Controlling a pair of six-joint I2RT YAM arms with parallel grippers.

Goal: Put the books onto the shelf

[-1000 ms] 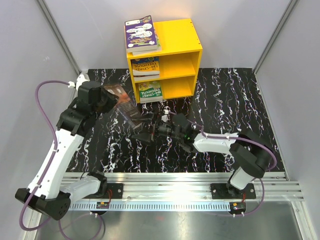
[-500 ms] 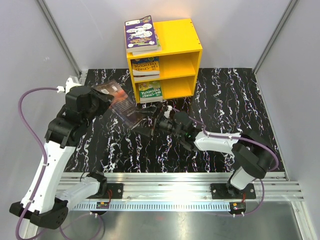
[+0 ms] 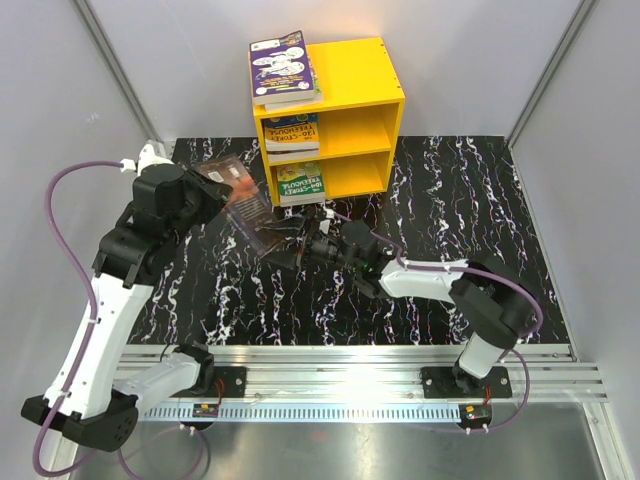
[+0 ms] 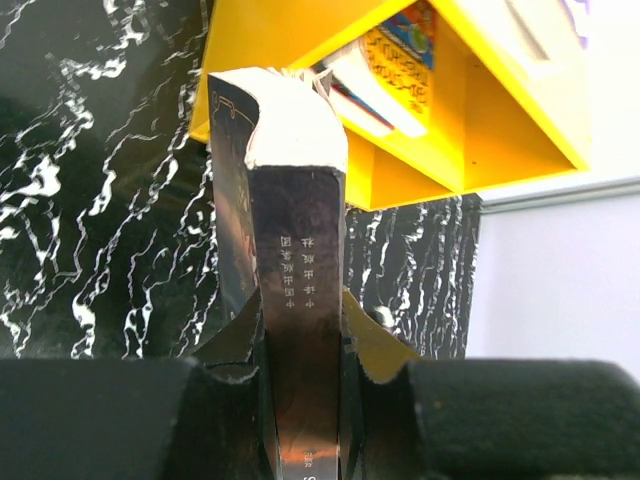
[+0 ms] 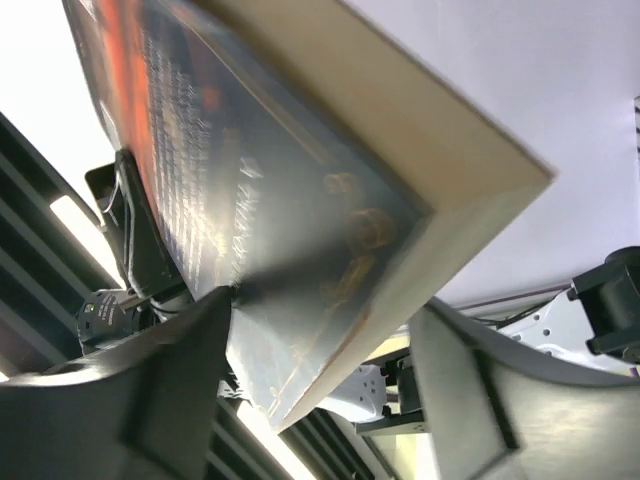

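Left gripper (image 4: 303, 360) clamped on dark book (image 4: 295, 230), right gripper (image 5: 322, 310) open, straddling its corner

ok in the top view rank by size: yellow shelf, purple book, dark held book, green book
1. yellow shelf
2. purple book and dark book: look about alike, no ranking
3. green book, only partly in view

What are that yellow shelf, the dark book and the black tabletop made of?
Yellow shelf: probably painted wood, flat boards with even, smooth colour. Dark book: paper, pale page edges, glossy cover catching light. Black tabletop: marble-look white veining, perhaps only a printed sheet.
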